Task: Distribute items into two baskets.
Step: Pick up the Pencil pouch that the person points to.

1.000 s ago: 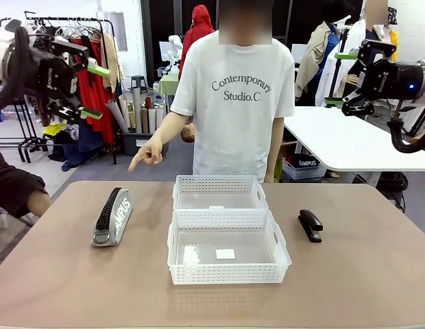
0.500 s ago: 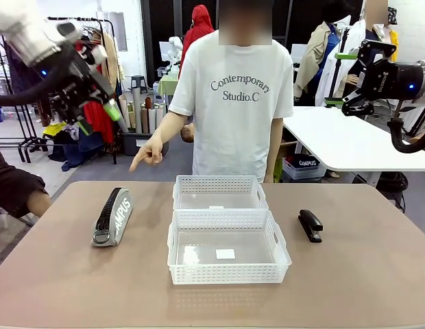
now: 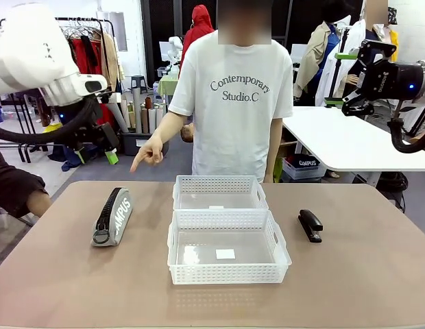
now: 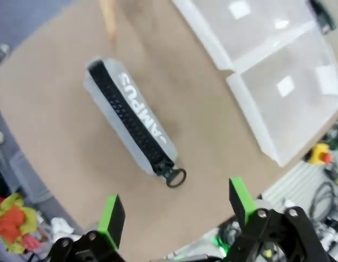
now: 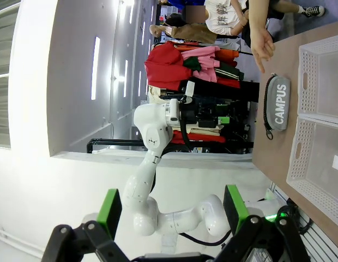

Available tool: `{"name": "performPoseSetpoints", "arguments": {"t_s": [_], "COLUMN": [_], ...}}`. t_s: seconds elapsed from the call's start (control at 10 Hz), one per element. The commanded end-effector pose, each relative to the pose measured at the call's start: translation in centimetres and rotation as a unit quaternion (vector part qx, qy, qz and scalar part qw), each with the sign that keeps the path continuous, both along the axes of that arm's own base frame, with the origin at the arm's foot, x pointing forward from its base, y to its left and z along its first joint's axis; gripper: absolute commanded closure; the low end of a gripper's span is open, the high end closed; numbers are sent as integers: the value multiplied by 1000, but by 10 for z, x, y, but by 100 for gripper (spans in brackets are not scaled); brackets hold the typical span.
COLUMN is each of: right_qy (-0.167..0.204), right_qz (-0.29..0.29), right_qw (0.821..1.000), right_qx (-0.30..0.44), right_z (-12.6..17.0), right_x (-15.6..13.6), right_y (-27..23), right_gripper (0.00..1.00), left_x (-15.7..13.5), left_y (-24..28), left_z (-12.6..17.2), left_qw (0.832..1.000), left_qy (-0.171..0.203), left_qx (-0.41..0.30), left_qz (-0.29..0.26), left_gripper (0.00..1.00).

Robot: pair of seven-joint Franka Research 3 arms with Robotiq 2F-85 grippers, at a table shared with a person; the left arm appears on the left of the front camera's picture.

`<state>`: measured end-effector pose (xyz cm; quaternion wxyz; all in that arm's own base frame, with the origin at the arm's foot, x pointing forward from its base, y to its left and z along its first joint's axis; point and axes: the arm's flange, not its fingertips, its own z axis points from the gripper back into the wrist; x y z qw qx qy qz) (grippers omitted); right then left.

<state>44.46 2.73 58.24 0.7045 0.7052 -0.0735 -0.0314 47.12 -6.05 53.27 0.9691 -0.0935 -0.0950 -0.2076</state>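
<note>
The grey "CAMPUS" pouch (image 3: 114, 216) lies on the table's left, zip and black strap up. High above its near end, my left gripper (image 4: 177, 210) hangs open and points down at the pouch (image 4: 131, 123). The black stapler (image 3: 310, 225) lies right of the two white baskets, the far one (image 3: 219, 184) touching the near one (image 3: 226, 273) at mid-table; both hold nothing. At the upper right, well above the table, my right gripper (image 3: 341, 79) is open, and its wrist view shows the pouch (image 5: 278, 103) far off. The person's hand (image 3: 147, 154) points down towards the pouch.
The person stands at the far edge behind the baskets. My left arm's white links (image 3: 34, 58) fill the upper left. Someone's knee in dark shorts shows beyond the table's left edge. A white table (image 3: 349, 140) stands behind on the right.
My left arm has swung so that its gripper, earlier held high at the upper left, now sits lower and faces down at the pouch. The right arm, the person's pointing hand and the items are unmoved.
</note>
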Motion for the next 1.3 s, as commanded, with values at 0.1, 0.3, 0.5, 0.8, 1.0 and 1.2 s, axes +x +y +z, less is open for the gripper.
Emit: {"name": "performPoseSetpoints", "arguments": {"t_s": [0.1,0.3,0.5,0.8,1.0,1.2], "right_qy": [-1,-1,-1,-1,-1,-1], "right_qz": [-1,-1,-1,-1,-1,-1], "right_qw": [1000,1000,1000,1000,1000,1000], "right_qx": [2,2,2,2,2,2], "right_z": [2,2,2,2,2,2], "right_x": [0,0,0,0,0,0], "right_y": [0,0,0,0,0,0], "right_gripper": [0,0,0,0,0,0], "left_x": [1,1,-2,-4,-1,7], "left_y": [-4,-4,-6,-35,-43,-42], "left_z": [10,10,5,-35,-62,-92], "left_qw": [1000,1000,1000,989,981,983], "left_qy": [13,13,7,36,29,67], "left_qx": [10,10,4,145,184,145], "left_qz": [-12,-12,-13,9,50,88], "left_gripper": [0,0,0,0,0,0]}}
